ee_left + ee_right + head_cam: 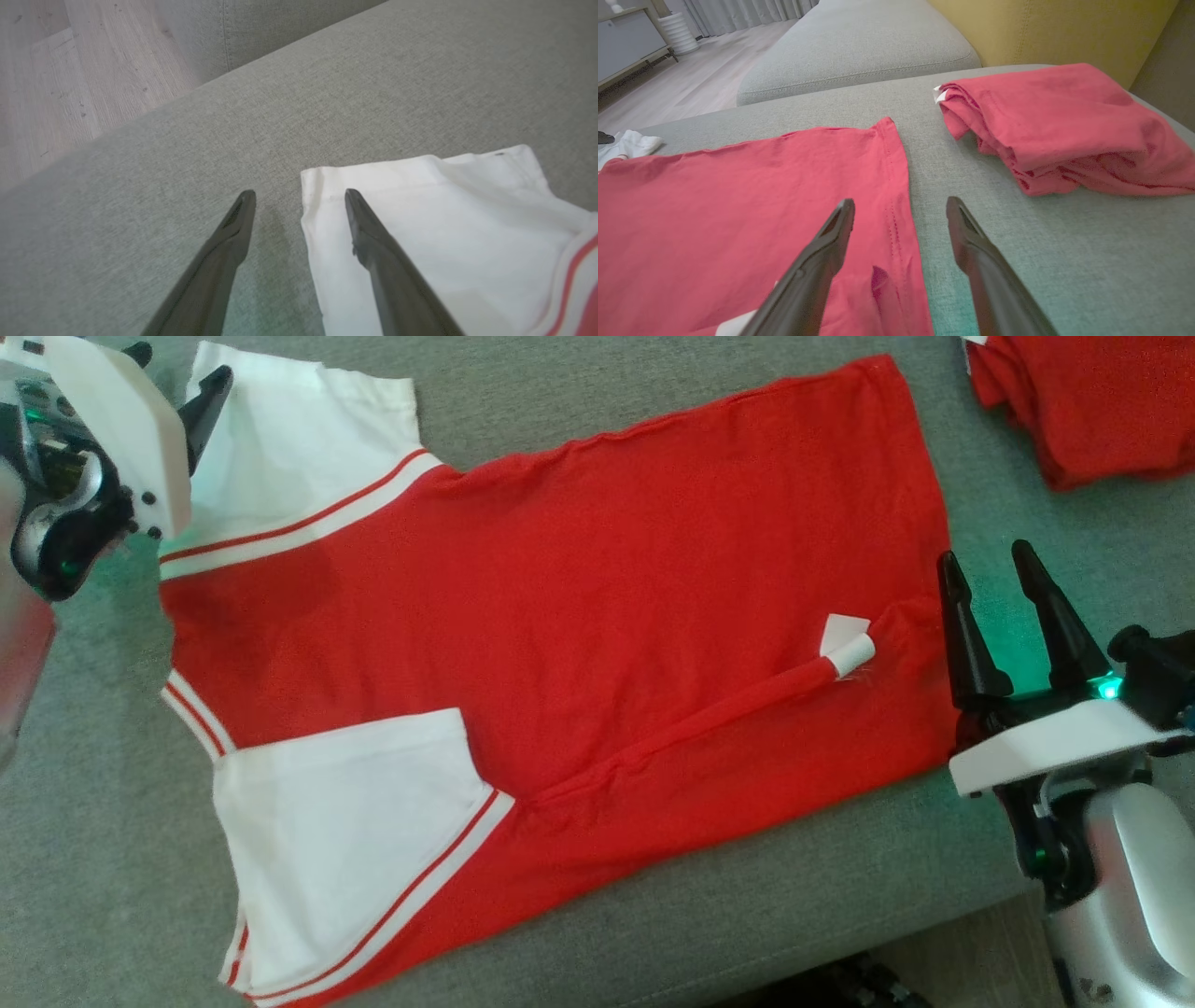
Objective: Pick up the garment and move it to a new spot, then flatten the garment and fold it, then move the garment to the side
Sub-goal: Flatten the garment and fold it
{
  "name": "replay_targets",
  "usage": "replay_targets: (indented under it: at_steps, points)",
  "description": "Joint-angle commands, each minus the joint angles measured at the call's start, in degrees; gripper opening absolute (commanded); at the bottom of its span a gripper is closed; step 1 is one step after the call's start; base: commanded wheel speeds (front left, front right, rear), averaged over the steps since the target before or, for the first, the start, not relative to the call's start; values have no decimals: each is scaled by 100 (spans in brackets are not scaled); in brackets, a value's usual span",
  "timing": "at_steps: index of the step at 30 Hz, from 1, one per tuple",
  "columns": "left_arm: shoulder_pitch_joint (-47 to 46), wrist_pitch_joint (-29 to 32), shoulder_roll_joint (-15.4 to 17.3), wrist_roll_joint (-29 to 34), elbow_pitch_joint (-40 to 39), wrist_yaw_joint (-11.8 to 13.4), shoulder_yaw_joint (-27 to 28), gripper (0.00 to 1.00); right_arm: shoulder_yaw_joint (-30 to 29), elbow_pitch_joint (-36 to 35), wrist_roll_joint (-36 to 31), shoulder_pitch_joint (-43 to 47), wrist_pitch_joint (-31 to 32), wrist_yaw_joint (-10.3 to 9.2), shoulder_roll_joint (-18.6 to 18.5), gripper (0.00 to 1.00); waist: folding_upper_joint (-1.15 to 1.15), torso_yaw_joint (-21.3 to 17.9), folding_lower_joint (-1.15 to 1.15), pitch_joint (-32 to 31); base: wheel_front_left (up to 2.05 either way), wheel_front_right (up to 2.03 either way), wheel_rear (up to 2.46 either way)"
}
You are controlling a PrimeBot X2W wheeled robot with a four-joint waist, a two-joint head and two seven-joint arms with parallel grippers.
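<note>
Grey sofa cushion point(653, 915) carries the red T-shirt point(607, 588), spread nearly flat at its middle. Left gripper point(300, 198) stands wide open and empty, straddling the edge of a white sleeve point(444, 233). Right gripper point(985, 555) is likewise wide and empty, across the hem point(896, 186).

Judgement: folding is due. Smooth the raised ridge by the white label point(850, 649) first, then pinch both layers squarely.

Bare cushion lies beyond that sleeve before the wooden floor point(70, 70). A folded red garment point(1064, 126) near the hem limits travel there.

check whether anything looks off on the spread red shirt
Yes. The red shirt is not quite flat: a raised ridge of fabric runs diagonally across its near side, ending at a white label that sticks out near the hem.
</note>
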Motion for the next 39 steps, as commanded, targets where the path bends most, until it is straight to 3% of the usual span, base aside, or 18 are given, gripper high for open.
replay_targets:
  at_steps: [1, 11, 12, 16, 29, 35, 39]
  points:
    - [-331, -39, 307, -64, -96, 10, 173, 100, 73, -140, 44, 24, -56, 37, -42, 100, 0, -35, 0, 20, 0, 0, 0]
    - [-507, -31, 418, -300, 120, 10, -256, 100, 60, -59, 69, 18, -160, 37, -18, 100, 0, -163, 0, 118, 0, 0, 0]
    - [-530, -38, 420, -321, 136, 10, -293, 95, 53, -52, 67, 17, -168, 37, -14, 100, 0, -166, 0, 128, 0, 0, 0]
    - [-596, -105, 416, -427, 196, 10, -415, 0, 61, -32, 53, 16, -186, 37, 2, 100, 0, -178, 0, 149, 0, 0, 0]
    - [-747, -557, 315, -743, 82, 10, -872, 0, 3, -317, 116, -200, 175, 37, -144, 100, 0, 126, 0, 53, 0, 0, 0]
    - [-849, -835, 278, -886, -156, 10, -1124, 0, 251, -280, 176, -982, 1282, 37, -277, 100, 0, 372, 0, -21, 0, 0, 0]
    - [-932, -994, 233, -944, -304, 10, -1318, 0, 216, 176, -117, -1665, 2097, 37, -267, 100, 0, 552, 0, -44, 0, 0, 0]
